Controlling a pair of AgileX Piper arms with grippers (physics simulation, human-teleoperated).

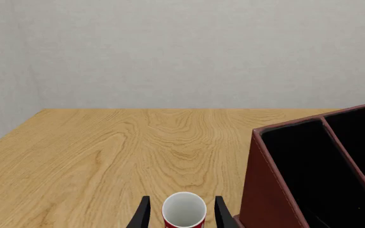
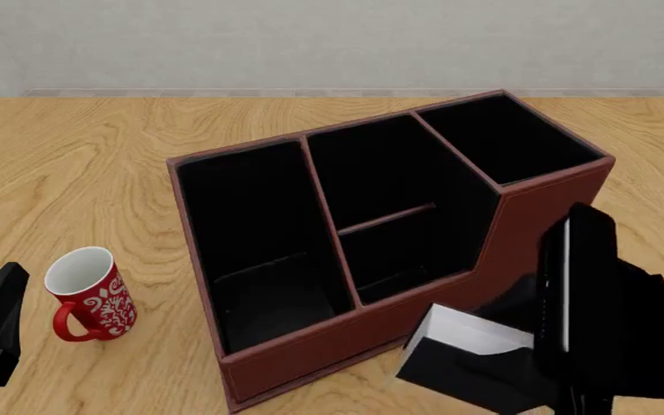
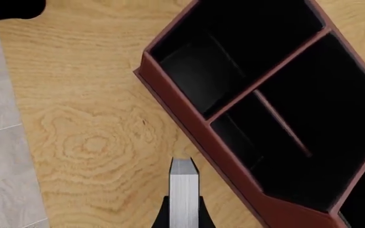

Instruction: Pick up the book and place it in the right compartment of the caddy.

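Book (image 3: pixel 184 192) gripped in right end effector (image 3: pixel 184 209), near the caddy (image 2: pixel 309 346); right compartment (image 2: pixel 505 138) unfilled.

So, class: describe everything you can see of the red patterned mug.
The red ceramic-looking mug with white swirl pattern stands upright on the wooden table, left of the reddish-brown caddy and apart from it. Its inside is white and looks empty; its handle points toward the camera side. The left gripper hangs open to the left of it, not gripping.
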